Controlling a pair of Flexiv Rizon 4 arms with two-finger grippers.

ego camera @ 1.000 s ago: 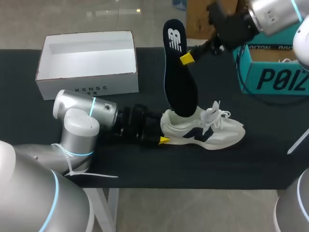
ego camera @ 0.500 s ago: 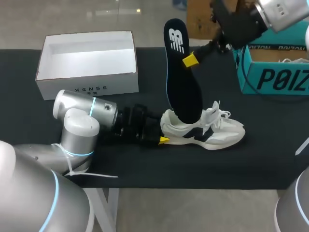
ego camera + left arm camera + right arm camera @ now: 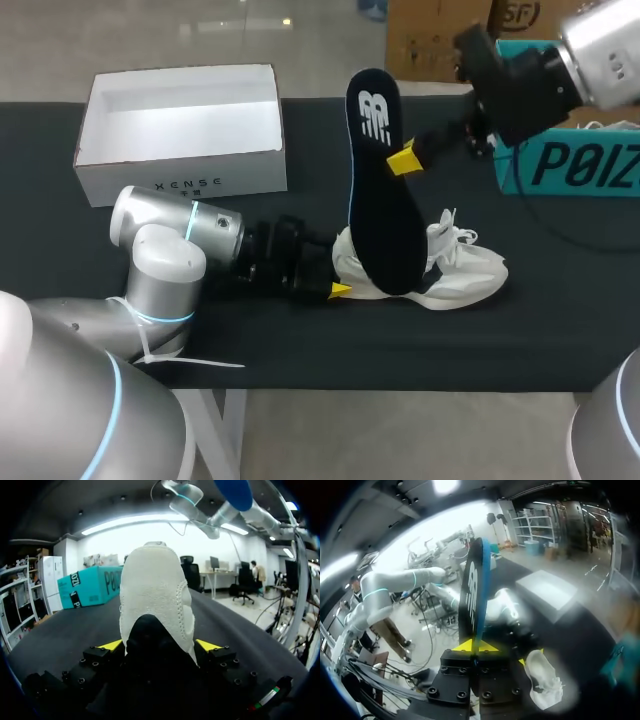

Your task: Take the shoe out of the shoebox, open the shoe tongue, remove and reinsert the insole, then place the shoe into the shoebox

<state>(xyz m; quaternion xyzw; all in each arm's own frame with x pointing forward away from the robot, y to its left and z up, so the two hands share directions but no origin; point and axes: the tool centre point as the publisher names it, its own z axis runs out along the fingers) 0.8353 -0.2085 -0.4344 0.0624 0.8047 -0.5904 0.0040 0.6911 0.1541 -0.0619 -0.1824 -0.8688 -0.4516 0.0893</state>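
**Black insole held upright over a cream sneaker on a dark table**

A low cream sneaker of suede and mesh with a dark navy side mark [image 3: 470, 275] rests on its sole on the matte black table [image 3: 560, 330]. It sits right of the middle and toward the near edge, with its toe toward the right edge and its white laces loose. The left jaws grip its rounded, stitched heel from both sides. One yellow fingertip [image 3: 111, 645] presses each flank of the heel.

A flat, long black foam insole with a white logo [image 3: 382, 190] stands almost upright above the shoe, with the logo end up. Its broad lower end overlaps the shoe's middle; whether it touches the shoe cannot be told. The right jaws, reaching in from the far right corner, are closed on the insole's thin edge partway up. In the right wrist view their yellow fingertips [image 3: 465, 645] pinch it from both faces.

An open, shallow white cardboard shoebox [image 3: 180, 170] sits at the far left corner, well apart from the shoe. A teal printed cardboard box [image 3: 570, 165] stands at the far right edge.
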